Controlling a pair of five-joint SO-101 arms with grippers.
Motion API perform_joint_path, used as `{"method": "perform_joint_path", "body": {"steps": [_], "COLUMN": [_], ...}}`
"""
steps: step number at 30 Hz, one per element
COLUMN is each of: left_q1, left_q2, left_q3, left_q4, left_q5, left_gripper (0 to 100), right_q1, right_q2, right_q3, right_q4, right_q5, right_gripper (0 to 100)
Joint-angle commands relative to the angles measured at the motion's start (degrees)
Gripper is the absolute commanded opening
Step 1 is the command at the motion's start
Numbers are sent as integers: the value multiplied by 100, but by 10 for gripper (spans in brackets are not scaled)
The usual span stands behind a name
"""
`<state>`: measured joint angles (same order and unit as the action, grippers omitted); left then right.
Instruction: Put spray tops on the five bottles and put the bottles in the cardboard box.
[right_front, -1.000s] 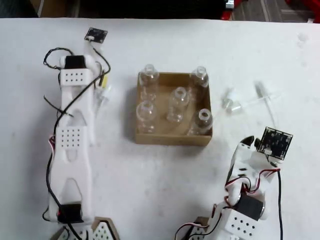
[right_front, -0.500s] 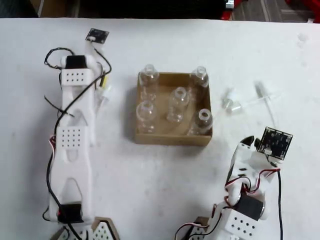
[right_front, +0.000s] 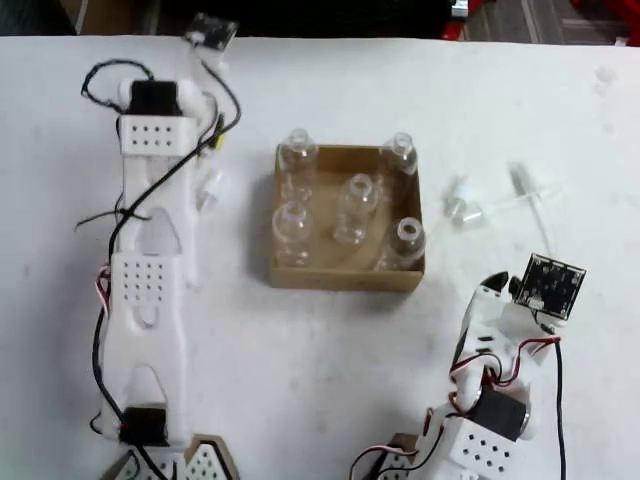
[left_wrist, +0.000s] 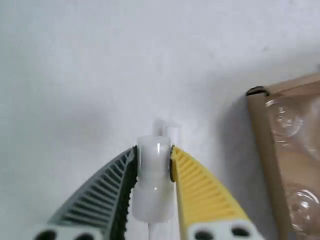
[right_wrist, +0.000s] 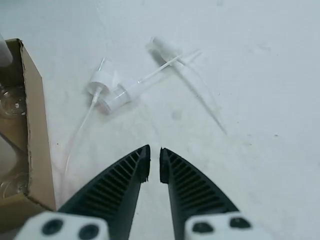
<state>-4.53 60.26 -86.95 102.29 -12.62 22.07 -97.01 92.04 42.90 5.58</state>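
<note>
the left end effector (left_wrist: 153, 150) is clamped on a spray top (left_wrist: 153, 190), gripping its white collar. the top looks light, hard and smooth, and its thin dip tube probably bends, so the ribbed collar is likely the safest hold. the left arm (right_front: 150, 270) lies stretched along the surface's left side toward the far edge. the right end effector (right_wrist: 154, 167) is nearly together on nothing, its arm folded at the near right corner. five uncapped bottles (right_front: 355, 205), clear and likely tippy, stand in the cardboard box (right_front: 345, 276) mid-surface. loose spray tops (right_front: 462, 205) lie toward the right edge.
</note>
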Motion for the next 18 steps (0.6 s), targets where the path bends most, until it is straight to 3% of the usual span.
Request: {"method": "perform_joint_path", "body": {"steps": [1,8,18], "left_q1": [470,1156,1235], "left_q2": [-1982,-4611,-7275], "left_q3": [1055,3420,5389], "left_q4": [35,9,-422], "left_q5": [79,79,79], "left_gripper": [37,37,22], "right_q1": [84,84,84], "right_q2": [-31,-31,-31], "right_q3": [-53,-53,-53], "right_q4": [-136,-136,-127], "right_q5": [9,9,9], "right_gripper": [16,16,16]}}
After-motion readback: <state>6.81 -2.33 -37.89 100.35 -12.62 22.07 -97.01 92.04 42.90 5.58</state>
